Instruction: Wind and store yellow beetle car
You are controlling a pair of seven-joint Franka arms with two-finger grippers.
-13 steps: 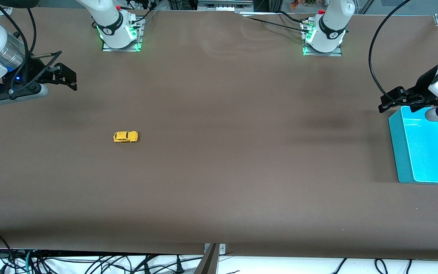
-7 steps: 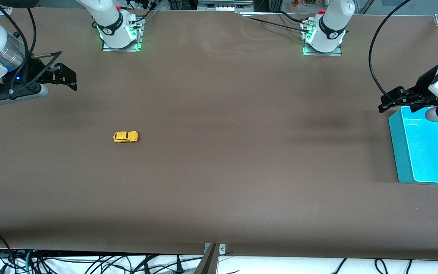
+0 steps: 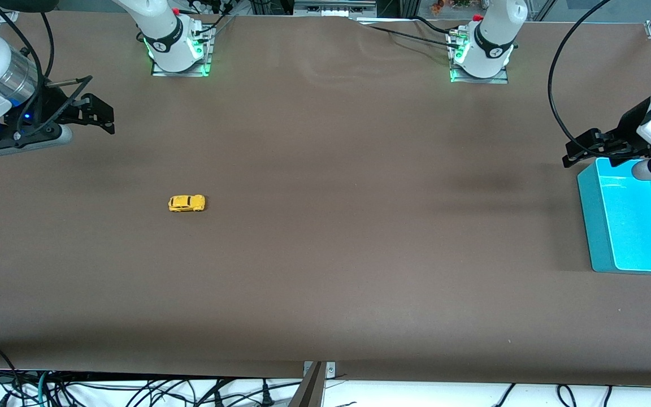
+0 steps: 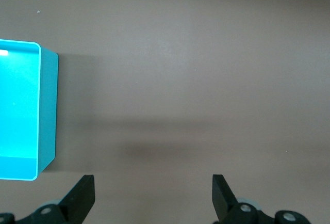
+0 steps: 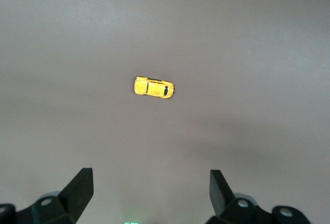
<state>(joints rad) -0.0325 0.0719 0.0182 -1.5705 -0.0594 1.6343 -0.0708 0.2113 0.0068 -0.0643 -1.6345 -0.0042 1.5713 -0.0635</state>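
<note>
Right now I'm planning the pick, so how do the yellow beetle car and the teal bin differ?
The yellow beetle car is tiny and yellow; the teal bin is far larger and open-topped. The car lies toward the right arm's end, away from the right claw; the bin sits at the left arm's end, under the left claw. Both rest on the table.

1. The yellow beetle car [image 3: 187,203] stands on the table [image 3: 325,254], toward the right arm's end.
2. The bin [image 3: 595,226] sits at the left arm's end, well apart from the car.
3. The right gripper [image 3: 99,116] and the left gripper [image 3: 577,154] each hang over their own end.
</note>
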